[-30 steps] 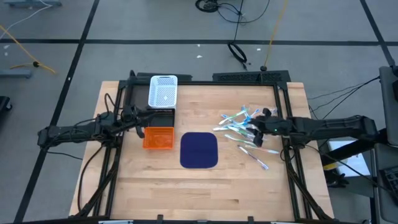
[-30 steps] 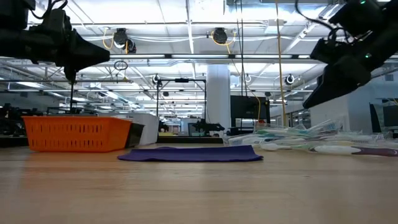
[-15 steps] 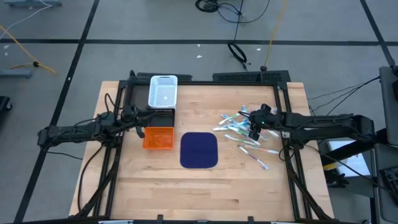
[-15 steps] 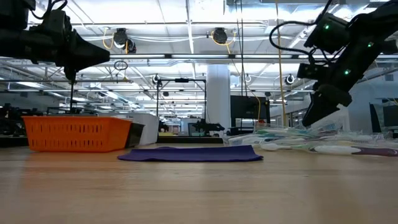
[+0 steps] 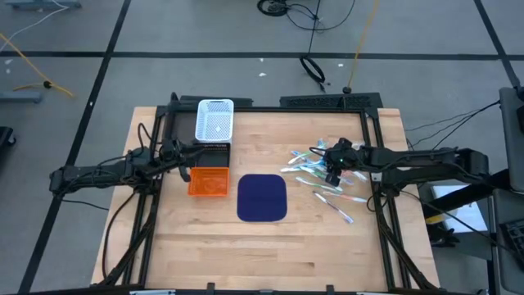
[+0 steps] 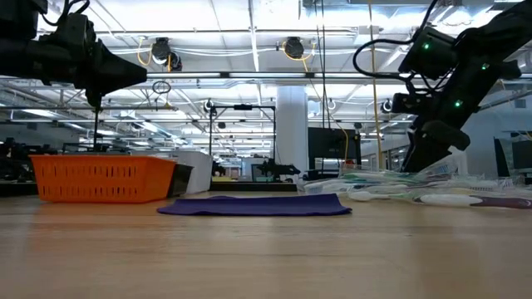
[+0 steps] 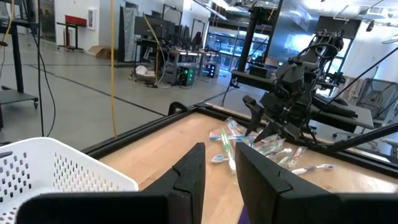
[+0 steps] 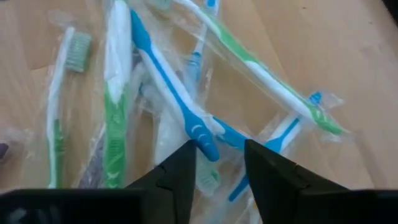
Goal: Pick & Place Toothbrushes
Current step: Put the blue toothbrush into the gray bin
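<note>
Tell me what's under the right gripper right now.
The toothbrushes, wrapped in clear plastic and piled crosswise on the table. The right gripper hangs over them, and its fingers hide the end of a blue one.

The bench [image 5: 270, 246] is pale wood planking in a dark metal frame, standing on a grey floor [image 5: 205, 33] crossed by dark lines. Loose cables, one yellow [image 5: 357, 41], trail over the floor beyond the bench's far edge. Level across the bench, a large open hall shows: a white round column [image 6: 292, 124], ceiling beams with rows of bright strip lights [image 6: 249, 25], and distant racks and workstations with screens [image 6: 332, 154].
</note>
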